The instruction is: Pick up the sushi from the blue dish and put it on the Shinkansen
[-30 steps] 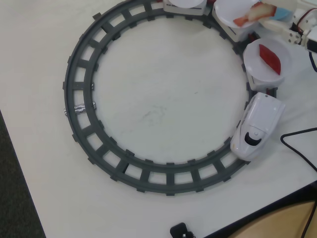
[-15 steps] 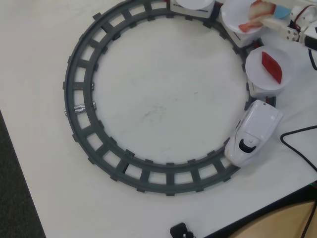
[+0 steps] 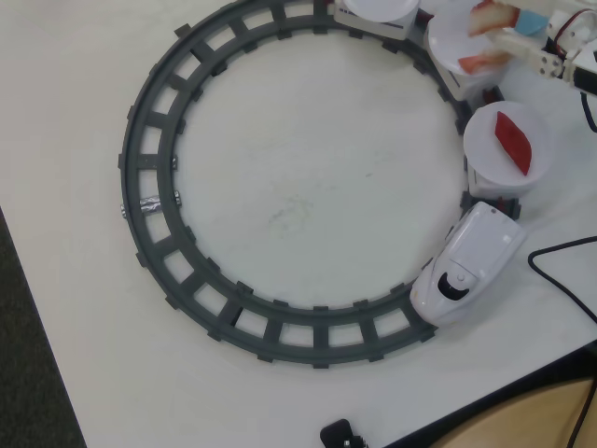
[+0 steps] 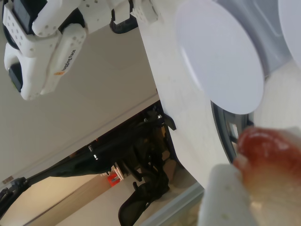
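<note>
Sushi (image 3: 487, 19), a small glossy toy with a white rice block and a red-orange striped topping, sits at the top right of the overhead view, over a round white plate (image 3: 446, 42) on a car of the Shinkansen (image 3: 468, 273). Its long axis runs roughly left to right in that view. In the wrist view the sushi (image 4: 270, 146) fills the lower right corner, blurred, its red top uppermost against a pale finger (image 4: 223, 197) of the claw (image 3: 504, 37). The claw, of white plastic, appears closed on the sushi; its other finger cannot be made out clearly. A second red-orange piece (image 3: 483, 63) lies on the same plate. The Shinkansen is smooth white plastic with a rounded nose and a black windshield, pointing toward the lower left in the overhead view. Behind it, a car carries a round white plate (image 3: 485, 131) with a flat red slice (image 3: 513, 142), set diagonally. A grey ring track (image 3: 159, 149) with cross-ties lies on the matt white surface (image 3: 308, 187). A patch of light blue (image 3: 529, 22) shows beside the claw, mostly hidden.
</note>
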Robot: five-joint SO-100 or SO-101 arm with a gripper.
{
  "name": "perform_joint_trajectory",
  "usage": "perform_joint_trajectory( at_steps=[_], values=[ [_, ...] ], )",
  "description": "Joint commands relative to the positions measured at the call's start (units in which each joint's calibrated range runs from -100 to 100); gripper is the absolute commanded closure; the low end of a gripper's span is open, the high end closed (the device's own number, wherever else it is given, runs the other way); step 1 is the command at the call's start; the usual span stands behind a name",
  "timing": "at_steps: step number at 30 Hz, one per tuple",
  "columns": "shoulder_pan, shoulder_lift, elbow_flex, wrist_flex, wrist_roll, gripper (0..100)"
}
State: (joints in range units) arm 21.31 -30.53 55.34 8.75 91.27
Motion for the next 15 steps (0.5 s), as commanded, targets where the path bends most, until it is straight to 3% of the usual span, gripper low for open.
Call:
perform_joint_trajectory(
  at_steps=[1,7,15],
  values=[
    [-0.2,-0.6,-2.4,-1.5,-0.1,98],
    [-0.2,0.0,0.5,-8.6,0.3,98],
    [-0.2,0.3,0.2,-8.6,-0.1,98]
  ],
)
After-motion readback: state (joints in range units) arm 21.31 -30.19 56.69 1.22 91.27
